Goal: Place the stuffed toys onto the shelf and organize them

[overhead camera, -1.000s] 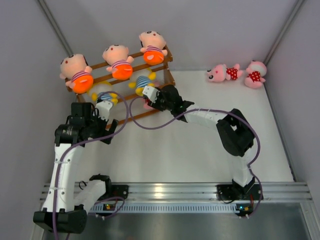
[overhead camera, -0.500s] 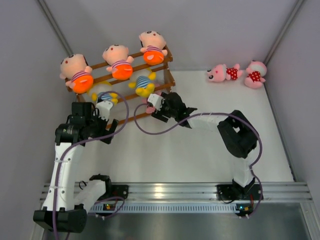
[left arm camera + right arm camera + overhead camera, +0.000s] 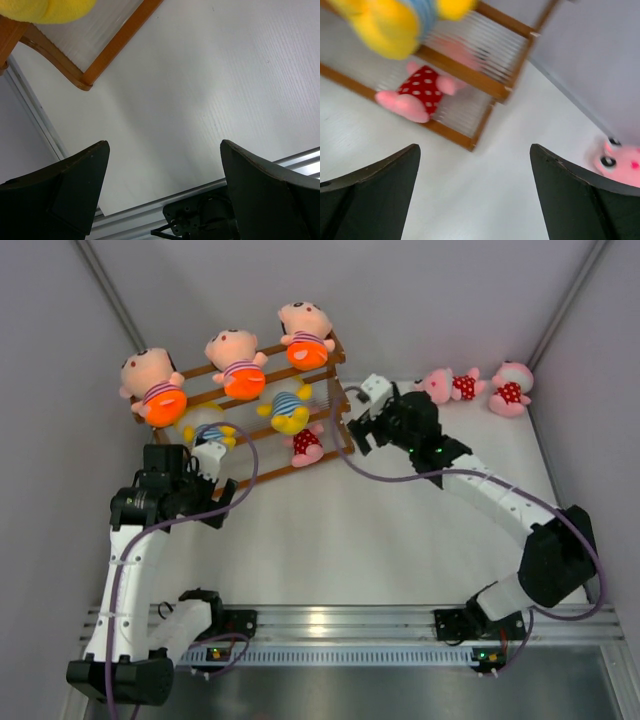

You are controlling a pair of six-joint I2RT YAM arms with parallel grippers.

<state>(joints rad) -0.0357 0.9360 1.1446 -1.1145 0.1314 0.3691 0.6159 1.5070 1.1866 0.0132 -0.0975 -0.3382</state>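
The brown shelf point(image 3: 272, 472) stands at the back left. Three peach dolls point(image 3: 237, 360) in orange shorts sit along its top tier. Two yellow dolls point(image 3: 287, 410) in striped shirts are on the middle tier. One pink doll in a polka-dot dress point(image 3: 307, 443) lies on the bottom tier; it also shows in the right wrist view point(image 3: 417, 92). Two more pink dolls point(image 3: 448, 386) lie on the table at the back right. My right gripper point(image 3: 358, 428) is open and empty beside the shelf's right end. My left gripper point(image 3: 222, 496) is open and empty at the shelf's front left corner.
Grey walls close in the table on the left, back and right. The shelf's wooden corner point(image 3: 80, 75) is just ahead of the left fingers. A pink doll's face point(image 3: 620, 162) shows at the right edge of the right wrist view. An aluminium rail point(image 3: 350, 620) runs along the near edge.
My right gripper has let go of the pink doll on the bottom tier and drawn back to the right, past the shelf's end. The left arm has not moved.
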